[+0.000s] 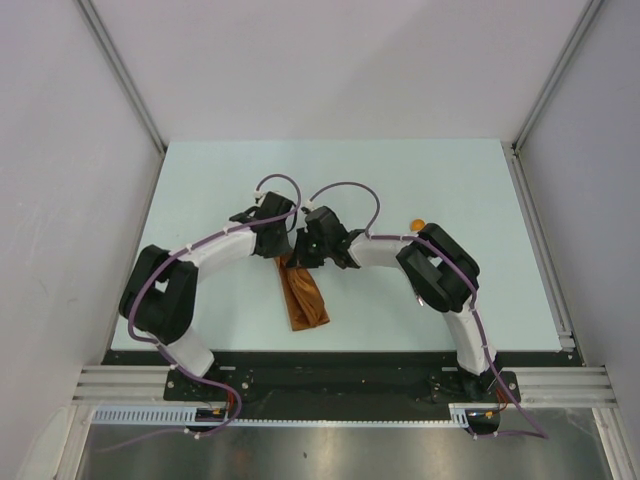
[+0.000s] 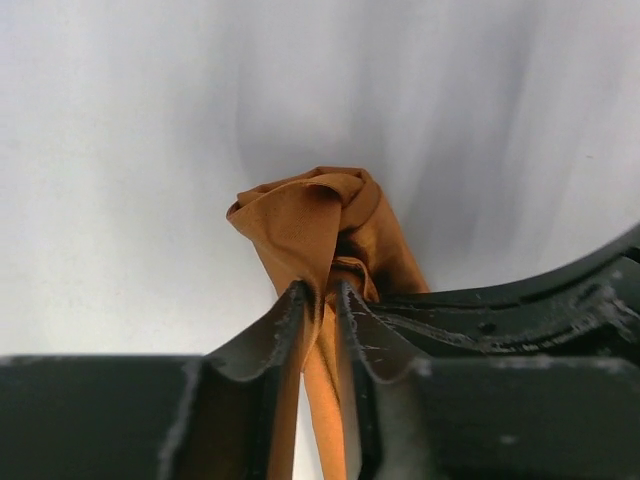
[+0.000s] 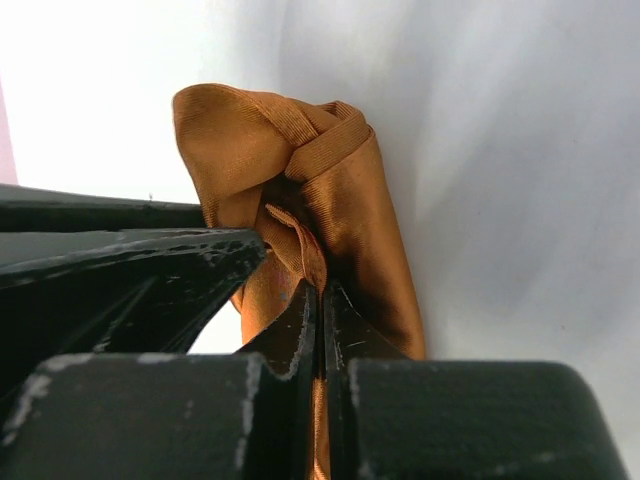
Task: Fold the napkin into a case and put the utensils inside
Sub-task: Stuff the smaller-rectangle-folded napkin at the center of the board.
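Observation:
The rust-orange napkin point(image 1: 303, 297) hangs bunched into a narrow strip between the two arms, its lower end near the table's front. My left gripper point(image 1: 284, 247) is slightly open around the napkin's top edge; the left wrist view shows cloth point(image 2: 318, 220) between its fingers point(image 2: 290, 310). My right gripper point(image 1: 303, 250) is shut on the same bunched top, right beside the left one; the right wrist view shows cloth point(image 3: 300, 200) clamped between its fingers point(image 3: 300, 320). The spoon's orange bowl point(image 1: 418, 224) peeks out behind the right arm. The fork is hidden.
The pale green table top point(image 1: 200, 190) lies under the arms. White walls stand to the left, right and back. A black base rail point(image 1: 330, 375) runs along the near edge.

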`<state>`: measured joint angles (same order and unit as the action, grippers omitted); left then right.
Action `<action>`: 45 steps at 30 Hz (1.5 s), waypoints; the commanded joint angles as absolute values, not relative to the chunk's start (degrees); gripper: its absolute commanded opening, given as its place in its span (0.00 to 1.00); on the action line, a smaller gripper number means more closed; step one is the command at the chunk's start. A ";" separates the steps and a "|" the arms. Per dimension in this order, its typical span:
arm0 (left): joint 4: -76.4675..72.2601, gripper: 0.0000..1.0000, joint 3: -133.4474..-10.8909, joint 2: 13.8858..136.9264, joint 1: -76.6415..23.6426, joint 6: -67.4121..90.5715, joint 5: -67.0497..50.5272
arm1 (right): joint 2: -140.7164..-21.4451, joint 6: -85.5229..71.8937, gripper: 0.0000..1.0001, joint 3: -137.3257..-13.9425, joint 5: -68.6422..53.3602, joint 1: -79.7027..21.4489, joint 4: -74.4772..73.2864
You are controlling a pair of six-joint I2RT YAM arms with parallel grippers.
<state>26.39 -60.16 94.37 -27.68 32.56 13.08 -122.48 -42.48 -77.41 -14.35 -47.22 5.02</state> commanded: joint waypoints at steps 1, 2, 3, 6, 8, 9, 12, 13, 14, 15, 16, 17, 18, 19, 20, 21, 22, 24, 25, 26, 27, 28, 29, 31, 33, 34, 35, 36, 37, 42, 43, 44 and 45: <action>27.34 0.29 -61.52 94.66 -26.63 33.84 14.06 | -123.75 -38.06 0.01 -79.98 -11.78 -48.08 0.62; 27.42 0.31 -61.87 94.66 -26.46 34.01 14.15 | -123.75 -37.71 0.01 -79.98 -12.04 -47.90 0.62; 27.51 0.33 -62.14 94.66 -26.46 33.93 14.24 | -123.49 -37.53 0.02 -79.89 -12.13 -47.99 0.53; 28.30 0.35 -63.10 94.75 -26.19 33.58 15.12 | -123.31 -36.39 0.04 -80.24 -12.22 -47.99 0.18; 28.65 0.34 -63.28 94.75 -25.67 33.49 15.55 | -123.22 -35.51 0.10 -80.77 -12.39 -48.08 -1.93; 28.48 0.32 -63.28 94.66 -25.40 33.40 15.30 | -123.22 -35.42 0.10 -80.86 -12.65 -47.99 -2.28; 28.39 0.24 -63.45 95.18 -24.87 32.70 15.21 | -122.87 -34.55 0.19 -80.77 -13.45 -48.08 -3.07; 28.56 0.21 -63.63 95.53 -24.79 32.52 14.94 | -122.61 -34.19 0.25 -80.60 -13.53 -48.08 -2.99; 28.83 0.19 -63.98 96.15 -24.61 32.35 14.94 | -122.35 -33.84 0.28 -80.60 -13.71 -47.99 -2.99; 28.74 0.16 -63.81 96.33 -24.52 32.17 14.85 | -122.17 -33.32 0.31 -80.60 -14.06 -47.99 -2.99; 28.57 0.14 -63.63 96.42 -24.43 32.17 14.33 | -121.99 -33.05 0.35 -80.86 -14.58 -47.81 -3.08; 28.39 0.11 -63.20 96.59 -24.35 32.08 14.15 | -121.47 -33.05 0.36 -80.95 -14.68 -47.64 -3.08; 28.13 0.08 -62.85 96.68 -24.35 32.08 13.89 | -121.29 -32.96 0.37 -81.03 -14.76 -47.55 -2.99; 27.95 0.07 -62.58 96.68 -24.35 32.17 13.54 | -121.12 -32.44 0.39 -81.73 -14.94 -47.55 -2.99; 27.86 0.06 -62.49 96.59 -24.35 32.17 13.45 | -121.20 -32.00 0.39 -82.17 -14.85 -47.29 -3.08; 27.77 0.01 -62.32 96.42 -24.35 32.17 13.36 | -121.46 -31.73 0.41 -82.87 -14.85 -47.20 -3.60; 27.77 0.00 -62.23 96.24 -24.35 32.25 13.27 | -121.73 -31.12 0.41 -83.49 -15.20 -47.11 -3.95; 27.95 0.00 -61.88 95.89 -24.35 32.34 13.27 | -122.52 -30.50 0.41 -85.16 -15.82 -46.58 -4.30; 27.95 0.00 -61.61 95.19 -24.35 32.26 13.45 | -122.61 -30.15 0.42 -85.43 -15.99 -46.41 -4.48; 27.86 0.00 -61.35 94.84 -24.35 32.17 13.62 | -122.69 -29.62 0.43 -86.04 -16.00 -46.41 -4.48; 27.77 0.00 -61.26 94.49 -24.35 32.08 13.71 | -122.70 -29.27 0.44 -86.22 -16.08 -46.41 -4.40; 27.86 0.00 -61.17 94.13 -24.26 32.08 13.80 | -122.70 -29.09 0.45 -86.22 -16.43 -46.41 -4.22; 27.86 0.00 -61.17 94.04 -24.17 31.99 13.80 | -122.70 -29.00 0.45 -86.22 -16.87 -46.41 -3.87; 27.86 0.00 -61.17 94.13 -24.17 32.08 13.71 | -122.78 -28.65 0.47 -86.31 -17.57 -46.58 -3.08; 27.77 0.00 -61.17 94.39 -24.08 32.17 13.71 | -122.70 -28.30 0.48 -86.48 -18.10 -46.76 -2.29; 27.69 0.00 -60.82 94.39 -24.08 32.25 13.62 | -122.61 -28.21 0.50 -86.48 -18.63 -46.84 -1.85; 27.51 0.00 -60.82 94.48 -24.08 32.34 13.54 | -122.69 -28.13 0.50 -86.48 -18.81 -46.76 -1.06; 27.51 0.00 -60.82 94.48 -24.08 32.43 13.45 | -122.87 -27.60 0.50 -86.57 -18.98 -46.84 -0.88; 27.42 0.00 -60.56 94.40 -24.08 32.43 13.27 | -123.31 -27.34 0.51 -87.18 -18.98 -46.93 -0.70; 27.42 0.00 -60.38 93.78 -24.00 32.61 13.18 | -125.50 -26.46 0.49 -89.29 -19.77 -46.93 -0.62; 27.42 0.00 -60.38 93.69 -23.91 32.61 13.18 | -125.68 -26.37 0.49 -89.56 -19.78 -46.93 -0.62; 27.51 0.00 -60.21 93.60 -23.91 32.52 13.18 | -125.86 -26.19 0.49 -89.56 -19.86 -47.02 1.47; 27.42 0.00 -60.12 93.26 -23.82 32.61 13.10 | -125.95 -26.19 0.48 -89.56 -20.12 -46.93 1.84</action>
<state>28.18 -60.53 96.23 -24.32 32.53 13.30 -124.68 -27.92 -87.02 -18.79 -46.76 -2.22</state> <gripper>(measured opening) 0.004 0.490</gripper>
